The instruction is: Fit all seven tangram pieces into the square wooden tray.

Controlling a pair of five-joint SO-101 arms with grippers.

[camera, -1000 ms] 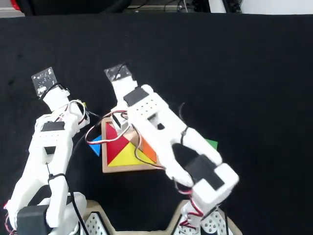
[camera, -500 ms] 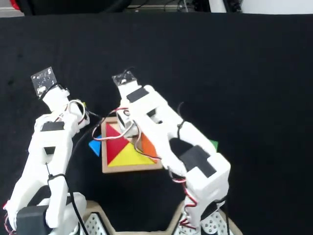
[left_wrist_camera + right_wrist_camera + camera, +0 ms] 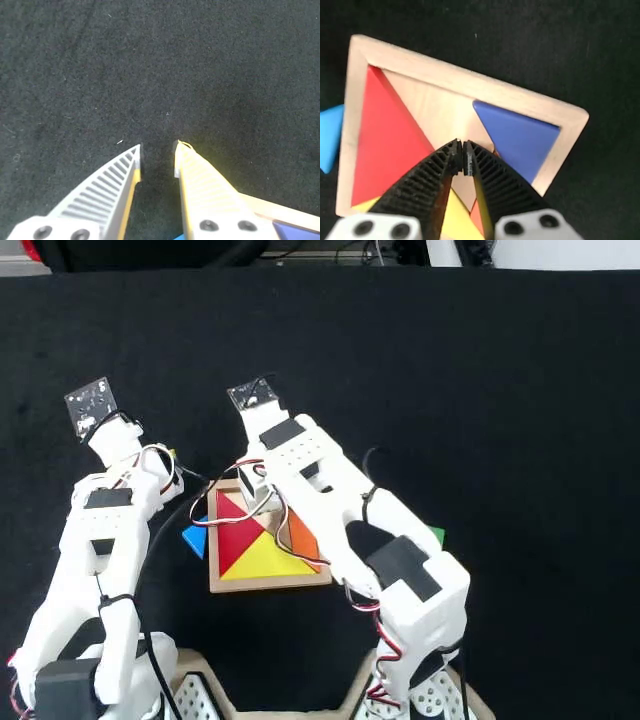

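Hovering over tray, right gripper pressed together, left gripper spread; cyan piece likely light, stiff: pinch edges.

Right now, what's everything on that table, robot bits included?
table: one, black, under everything
tray: one, wooden, on table
red triangle: one, red, in tray
yellow triangle: one, yellow, in tray
navy triangle: one, navy, in tray corner
orange piece: one, orange, in tray, partly hidden
light blue piece: one, light blue, beside tray
green piece: one, green, right of tray
left arm: one, white, jaws open over table
right arm: one, white, black jaws shut over tray
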